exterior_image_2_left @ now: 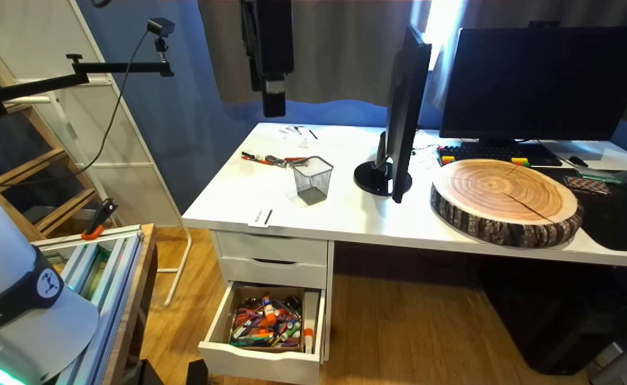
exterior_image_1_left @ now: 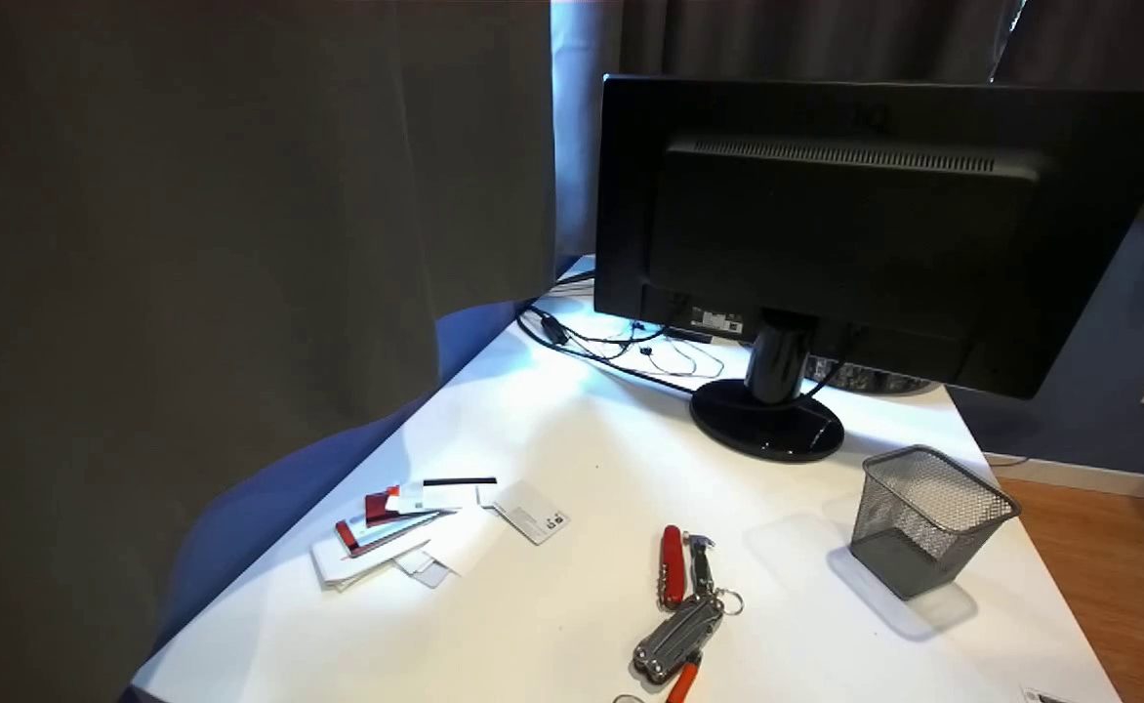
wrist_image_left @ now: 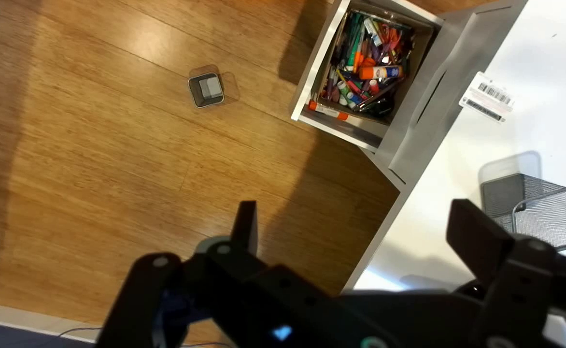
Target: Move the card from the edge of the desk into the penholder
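Note:
The white card (exterior_image_2_left: 260,217) with dark print lies flat at the edge of the white desk (exterior_image_2_left: 356,224). In the wrist view the card (wrist_image_left: 487,98) has a corner slightly over the desk edge. In an exterior view only a sliver of the card (exterior_image_1_left: 1042,696) shows. The dark mesh penholder (exterior_image_2_left: 312,179) stands upright and empty on the desk, a little way from the card; it also shows in an exterior view (exterior_image_1_left: 928,522) and the wrist view (wrist_image_left: 548,212). My gripper (wrist_image_left: 353,208) is open and empty, high above the desk. In an exterior view the gripper (exterior_image_2_left: 274,104) appears side-on.
A black monitor (exterior_image_1_left: 855,234) stands near the penholder. Multi-tools (exterior_image_1_left: 679,625) and a group of cards (exterior_image_1_left: 396,527) lie on the desk. An open drawer (exterior_image_2_left: 262,361) full of pens juts out below the card. A wood slice (exterior_image_2_left: 506,184) and a small floor bin (wrist_image_left: 206,90) are visible.

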You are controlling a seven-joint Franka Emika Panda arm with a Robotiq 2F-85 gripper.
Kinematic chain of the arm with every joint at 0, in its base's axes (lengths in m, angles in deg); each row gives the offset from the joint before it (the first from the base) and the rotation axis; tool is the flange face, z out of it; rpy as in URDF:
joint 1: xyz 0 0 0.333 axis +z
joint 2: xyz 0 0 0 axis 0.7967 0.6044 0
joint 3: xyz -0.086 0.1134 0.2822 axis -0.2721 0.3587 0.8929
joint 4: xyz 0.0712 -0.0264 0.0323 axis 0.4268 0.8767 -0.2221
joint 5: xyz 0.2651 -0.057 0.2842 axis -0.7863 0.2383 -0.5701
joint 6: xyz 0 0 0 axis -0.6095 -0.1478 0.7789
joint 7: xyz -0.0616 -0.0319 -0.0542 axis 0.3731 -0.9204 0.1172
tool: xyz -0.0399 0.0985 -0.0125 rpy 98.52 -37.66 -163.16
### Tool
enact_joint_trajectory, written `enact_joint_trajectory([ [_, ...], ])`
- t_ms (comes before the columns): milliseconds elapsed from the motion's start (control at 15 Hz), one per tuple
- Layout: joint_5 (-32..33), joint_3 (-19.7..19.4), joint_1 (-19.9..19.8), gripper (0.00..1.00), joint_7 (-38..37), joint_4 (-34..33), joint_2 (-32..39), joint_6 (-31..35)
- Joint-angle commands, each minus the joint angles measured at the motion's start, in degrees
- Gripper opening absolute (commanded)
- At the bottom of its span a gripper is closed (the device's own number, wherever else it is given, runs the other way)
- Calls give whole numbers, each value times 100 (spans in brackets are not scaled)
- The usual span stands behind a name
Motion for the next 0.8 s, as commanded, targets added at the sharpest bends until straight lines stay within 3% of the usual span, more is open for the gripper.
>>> enact_joint_trajectory([
  [0, 31, -49, 56, 100, -26, -11, 3, -12],
  [467, -962, 55, 716, 100, 126, 1043, 268, 279],
  [667, -1918, 97, 1187, 100, 261, 1696, 353, 978],
  [733, -2241, 76, 1354, 100, 318, 1320, 850, 1043],
])
